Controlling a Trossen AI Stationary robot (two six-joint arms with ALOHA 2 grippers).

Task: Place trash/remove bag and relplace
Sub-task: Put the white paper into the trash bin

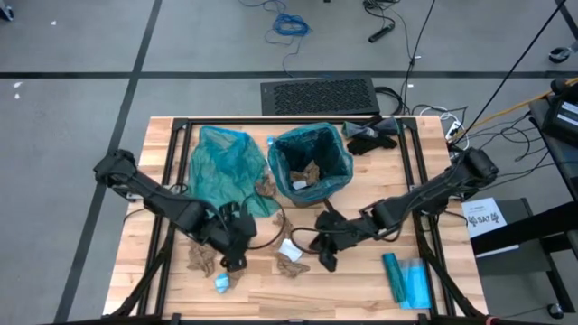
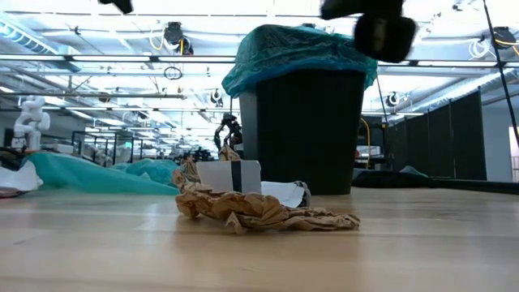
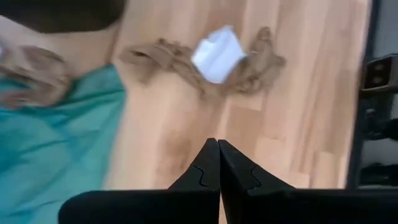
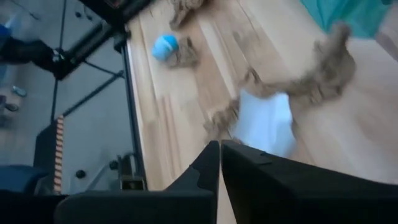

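A few wads lie in the bin point(image 1: 312, 162); several paper wads point(image 1: 291, 257) remain on the worktop point(image 1: 361, 289). Left tool point(image 1: 233, 262) pinched empty, right tool point(image 1: 327, 260) nearly closed, empty.

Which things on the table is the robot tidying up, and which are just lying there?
For the job:
- paper wads
- trash bin with its teal bag
- spare teal bag
- left gripper and right gripper, both empty

Just lying about:
- blue plastic packet
- black cloth
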